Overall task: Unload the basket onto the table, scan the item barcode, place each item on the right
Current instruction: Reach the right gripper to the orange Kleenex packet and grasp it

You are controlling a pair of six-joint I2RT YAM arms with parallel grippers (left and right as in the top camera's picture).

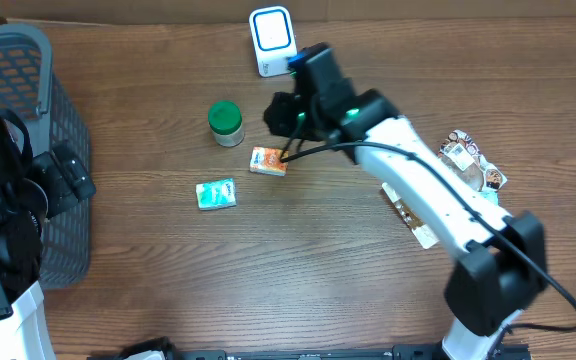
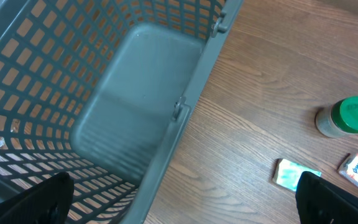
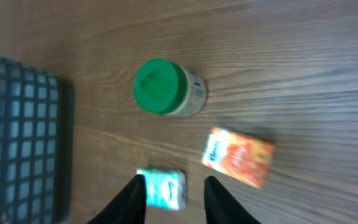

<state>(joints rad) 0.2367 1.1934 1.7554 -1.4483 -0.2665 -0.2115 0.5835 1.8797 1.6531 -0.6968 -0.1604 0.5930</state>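
Far left: grey mesh basket (image 1: 60, 100) sits at the table (image 1: 298, 270) edge, nothing seen inside in the left wrist view. Left fingers (image 2: 337, 202) hang above the basket, spread wide and empty; likely parked there so that arm is out of the way and ready to receive a scanned item. Right of the basket, on bare wood: teal packet (image 1: 215, 194) lying flat, nearest the front. Farther back, a green-lidded jar (image 1: 225, 122), upright. Just right of these, the orange box (image 1: 268, 161), flat on the table, tilted a little, apart from the jar and touching nothing. Judged to be the item in hand, since it lies closest to the working arm; its barcode is not visible from any view. At the far edge, centre, the white scanner (image 1: 272, 40) stands facing the table, so an item must be lifted and turned toward it. Right fingers (image 3: 135, 199) move well above the table between the scanner and the orange box, parted by a modest gap and grasping nothing. In the right wrist view the teal packet shows through the gap, but overhead puts the fingers nearer the box. No pick made yet. Far right: crinkled snack wrappers (image 1: 473, 162), untouched, partly behind the right arm.
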